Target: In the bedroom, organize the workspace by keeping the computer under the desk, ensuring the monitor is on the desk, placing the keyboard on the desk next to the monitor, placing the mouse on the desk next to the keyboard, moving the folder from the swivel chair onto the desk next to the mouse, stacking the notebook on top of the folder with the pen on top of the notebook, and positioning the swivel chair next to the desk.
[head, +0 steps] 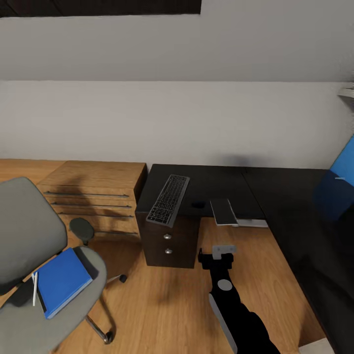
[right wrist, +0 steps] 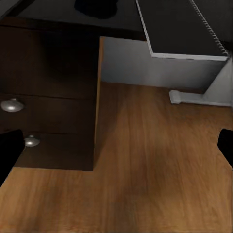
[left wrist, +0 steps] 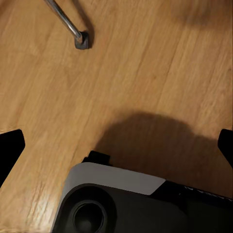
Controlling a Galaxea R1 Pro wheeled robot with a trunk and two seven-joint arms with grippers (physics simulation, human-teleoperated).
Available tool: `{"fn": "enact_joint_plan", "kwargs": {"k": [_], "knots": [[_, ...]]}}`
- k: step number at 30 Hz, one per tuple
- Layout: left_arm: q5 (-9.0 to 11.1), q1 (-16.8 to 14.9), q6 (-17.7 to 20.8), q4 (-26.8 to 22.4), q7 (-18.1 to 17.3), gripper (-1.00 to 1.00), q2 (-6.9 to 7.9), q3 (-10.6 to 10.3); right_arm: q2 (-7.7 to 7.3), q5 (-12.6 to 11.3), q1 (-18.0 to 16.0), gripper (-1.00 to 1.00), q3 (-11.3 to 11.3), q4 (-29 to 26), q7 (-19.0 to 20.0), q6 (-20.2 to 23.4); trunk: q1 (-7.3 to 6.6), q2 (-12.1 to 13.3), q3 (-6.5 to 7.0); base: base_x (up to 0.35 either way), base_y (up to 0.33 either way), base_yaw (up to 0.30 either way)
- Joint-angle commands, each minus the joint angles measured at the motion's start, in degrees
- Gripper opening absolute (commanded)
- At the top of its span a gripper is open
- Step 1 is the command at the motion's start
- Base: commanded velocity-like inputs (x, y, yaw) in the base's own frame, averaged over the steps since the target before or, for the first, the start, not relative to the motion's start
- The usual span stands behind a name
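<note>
Right arm extended forward and low over the light-wood plank floor [head: 162, 305], its black right end effector [head: 216, 259] just short of the dark two-knob drawer unit [head: 169, 241]; in the right wrist view its fingertips [right wrist: 9, 153] sit at opposite margins, spread wide and empty. Left end effector [left wrist: 116, 150] likewise spread apart and empty above bare floor, near a chrome chair leg with caster [left wrist: 81, 40]. Flat black keyboard with dark grey keys [head: 168, 199] lies on the large black L-shaped worktop [head: 285, 206], its near end overhanging the front edge above the drawers. Small thin grey notebook [head: 224, 212] juts past the same edge. Bright-blue rectangular folder [head: 63, 280] rests on the seat of the grey padded swivel chair [head: 29, 236], a thin light-coloured pen [head: 35, 289] beside it. Open floor lies between chair and drawer unit; a light-wood dresser [head: 93, 196] stands beside the worktop
</note>
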Motion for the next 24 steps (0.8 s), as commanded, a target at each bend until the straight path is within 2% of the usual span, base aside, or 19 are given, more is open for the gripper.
{"fn": "enact_joint_plan", "kwargs": {"k": [1, 6, 9, 14, 21, 24], "knots": [[0.05, -0.02, -0.17, 0.02, 0.20, 1.00, -0.01, -0.10, -0.01, 0.07, -0.04, 1.00, 0.15, 0.54, -0.30, 0.31, -0.03, -0.04, -0.05, -0.315, -0.128, 0.000], [0.05, -0.02, -0.09, 0.02, 0.18, 1.00, -0.01, -0.10, 0.02, 0.55, -0.04, 1.00, 0.23, 3.76, -0.21, -2.39, -0.03, -0.04, -0.05, -0.315, -0.135, 0.000], [0.05, -0.02, 0.22, 0.02, 0.17, 1.00, -0.04, -0.12, 0.03, 1.99, -0.04, 1.00, 0.25, 5.91, -0.14, -6.63, -0.03, -0.04, -0.05, -0.314, -0.142, 0.000], [0.05, -0.02, 0.38, 0.02, 0.17, 1.00, -0.04, -0.12, 0.07, 3.31, -0.04, 1.00, 0.26, 8.94, -0.14, -9.86, -0.03, -0.04, -0.05, -0.314, -0.145, 0.000], [0.04, -0.02, 0.29, 0.02, 0.19, 1.00, -0.03, -0.10, 0.18, 3.85, -0.04, 1.00, 0.32, 13.96, -0.05, -13.42, -0.03, -0.04, -0.05, -0.256, -0.139, 0.000], [0.04, -0.02, -0.66, 0.07, 0.21, 1.00, 0.00, -0.08, 0.23, 3.83, -0.04, 1.00, 0.25, 17.56, -0.02, -16.60, -0.03, -0.04, -0.05, -0.103, -0.100, 0.000]]}}
